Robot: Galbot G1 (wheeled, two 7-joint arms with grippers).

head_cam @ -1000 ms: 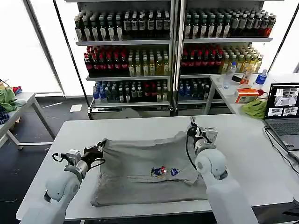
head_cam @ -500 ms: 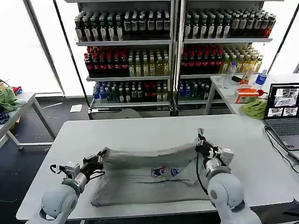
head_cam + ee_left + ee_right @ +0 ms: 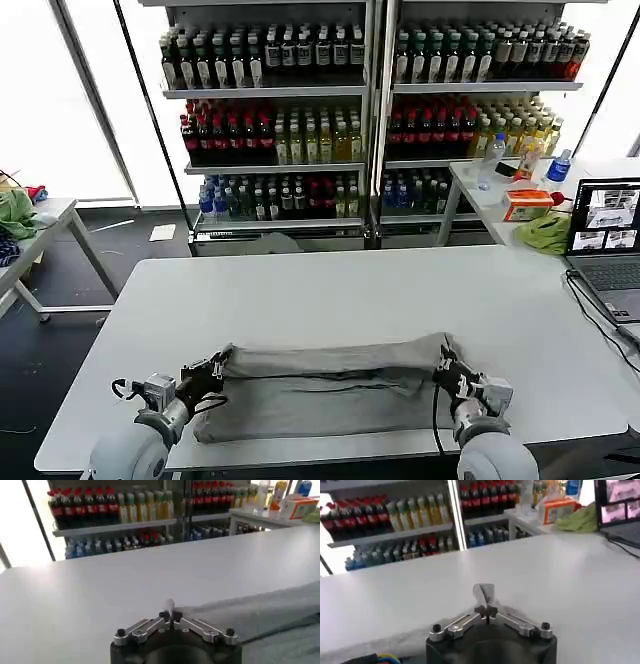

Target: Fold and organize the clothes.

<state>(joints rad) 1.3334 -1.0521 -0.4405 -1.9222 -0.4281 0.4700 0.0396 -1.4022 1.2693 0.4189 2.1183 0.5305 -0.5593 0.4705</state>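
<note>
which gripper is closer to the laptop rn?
Right. The right gripper pinches the shirt at its end toward the laptop; the left gripper holds the opposite end.

left end effector (image 3: 212, 366) clamped, right end effector (image 3: 443, 364) clamped

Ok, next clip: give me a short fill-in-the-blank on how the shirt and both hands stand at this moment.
1. The light grey short-sleeved shirt lies folded on the white ____.
2. The left hand is ____ on the shirt's edge.
3. The right hand pinches the shirt's ____ end.
4. Both hands sit near the table's ____ edge.

Missing words: table; shut; right; near
</note>
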